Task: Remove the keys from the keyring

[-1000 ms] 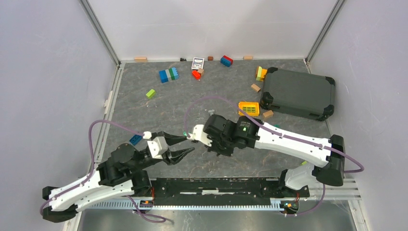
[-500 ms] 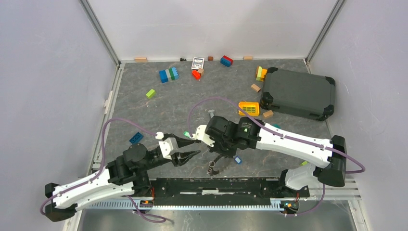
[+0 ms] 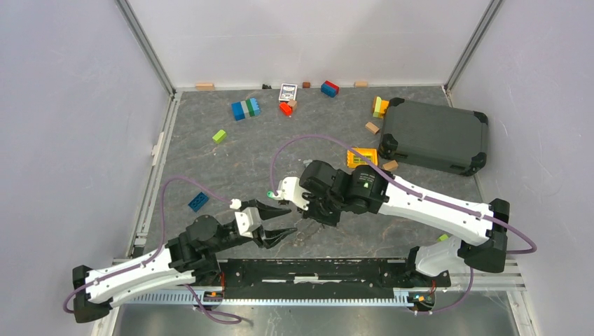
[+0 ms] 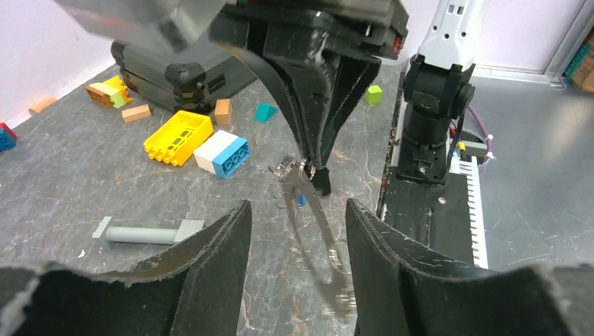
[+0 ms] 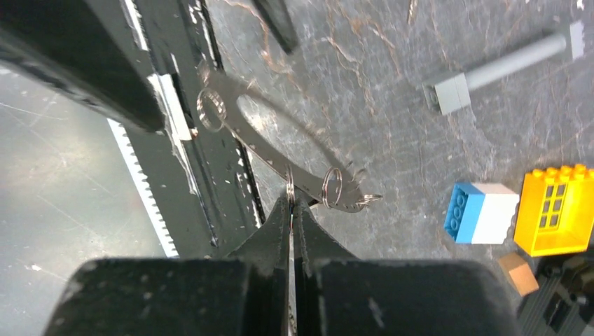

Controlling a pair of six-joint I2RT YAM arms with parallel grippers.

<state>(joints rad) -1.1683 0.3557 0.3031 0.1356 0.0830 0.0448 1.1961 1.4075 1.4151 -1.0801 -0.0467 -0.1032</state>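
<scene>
Since a second ago my left arm has drawn back toward its base and swung right; my left gripper [image 3: 290, 219], spread open, now sits just left of my right gripper [image 3: 313, 215].

From the left wrist, the keys [image 4: 319, 210] hang straight ahead between its fingers [image 4: 210, 259], long axis down toward the tabletop [image 4: 84, 182].

From the right wrist, the right gripper is clenched on the keyring [image 5: 289, 187].
</scene>
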